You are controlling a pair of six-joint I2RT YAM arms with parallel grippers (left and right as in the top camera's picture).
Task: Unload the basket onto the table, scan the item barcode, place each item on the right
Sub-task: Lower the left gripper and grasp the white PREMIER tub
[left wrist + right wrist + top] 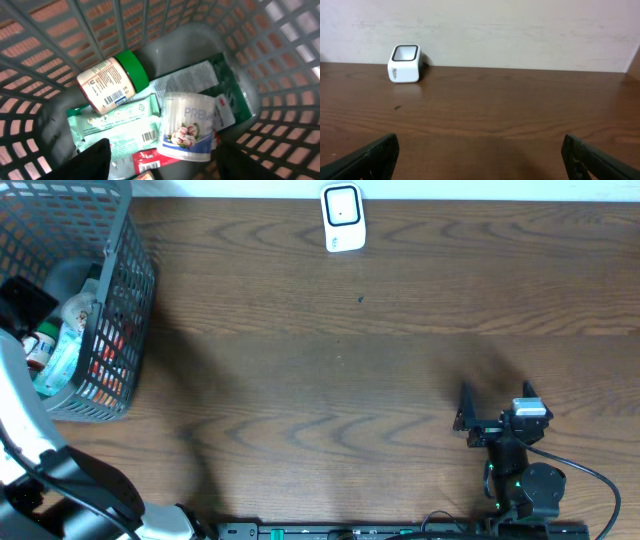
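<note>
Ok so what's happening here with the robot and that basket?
The left arm's end effector is down inside the grey plastic mesh basket, jaws open above a white round tub with a flower print; nothing is gripped yet. The right end effector hangs open and empty over the brown wooden table. The small white barcode scanner stands at the far edge.

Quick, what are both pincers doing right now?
Left pincer: open, holding nothing, over the tub.
Right pincer: open, holding nothing.
</note>
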